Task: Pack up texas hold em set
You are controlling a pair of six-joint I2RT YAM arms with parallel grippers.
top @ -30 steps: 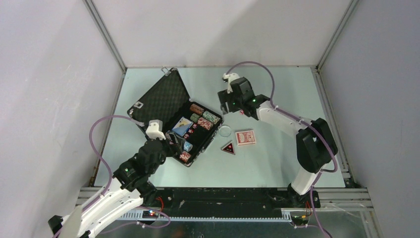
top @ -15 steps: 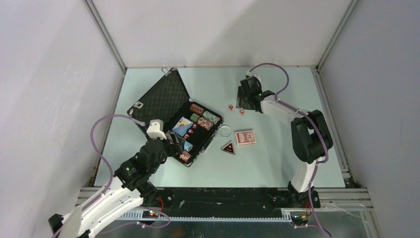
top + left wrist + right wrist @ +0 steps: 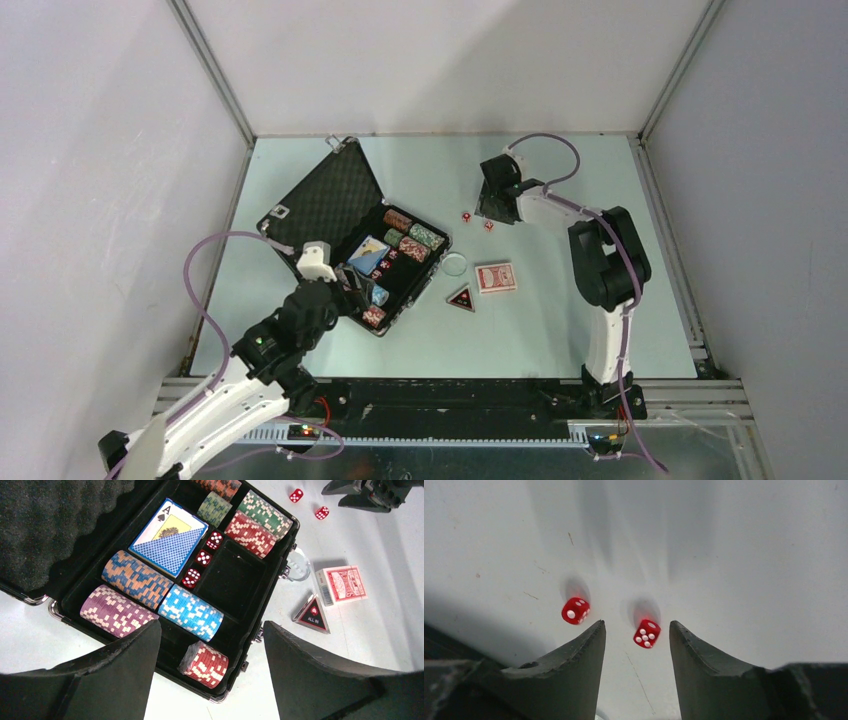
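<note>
One red die (image 3: 647, 633) lies between the right jaws — touching neither.

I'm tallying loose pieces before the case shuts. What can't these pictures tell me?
- Top view: pips on the loose dice, too small.
- Left wrist view: part of the briefcase rim, behind a finger of the left gripper.
- Right wrist view: red deck, triangle and most of the briefcase, outside the frame.
- All views: what the clear disc is.

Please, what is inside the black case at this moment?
Inside the case: chip stacks, a blue deck, three red dice and one empty slot. The left gripper covers part of the near edge, so anything there cannot be seen.
</note>
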